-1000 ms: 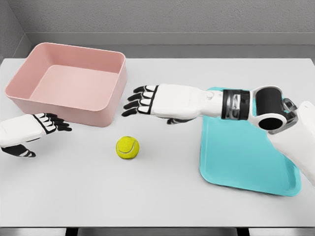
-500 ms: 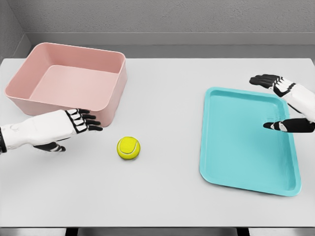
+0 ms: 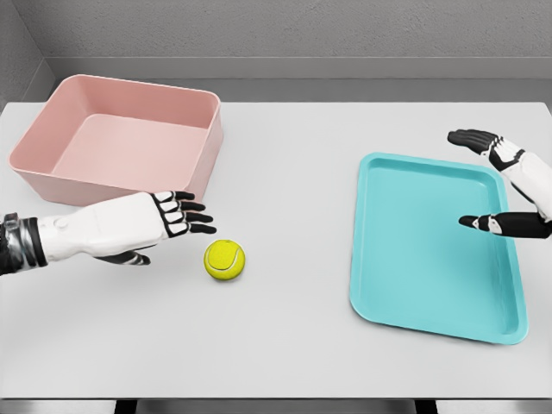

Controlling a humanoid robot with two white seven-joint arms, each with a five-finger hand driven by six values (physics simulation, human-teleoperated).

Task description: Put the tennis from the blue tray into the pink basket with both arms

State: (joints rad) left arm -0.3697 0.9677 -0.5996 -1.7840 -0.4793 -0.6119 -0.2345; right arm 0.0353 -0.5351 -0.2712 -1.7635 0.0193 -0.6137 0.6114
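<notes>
Yellow-green and fuzzy, the round tennis ball (image 3: 224, 260) is sitting on the pale matte surface (image 3: 285, 345), just beyond and slightly below the spread black fingers (image 3: 197, 218) of the left hand (image 3: 164, 220), apart from them and ungripped. That hand is reaching flat from the left beside the smooth, rounded pink basket (image 3: 121, 142). Over the glossy blue tray's (image 3: 431, 250) right edge, the right hand (image 3: 509, 185) is hovering open, holding nothing.

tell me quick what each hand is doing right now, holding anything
Left hand: open, holding nothing, beside the tennis ball.
Right hand: open, holding nothing, over the blue tray's right edge.
</notes>
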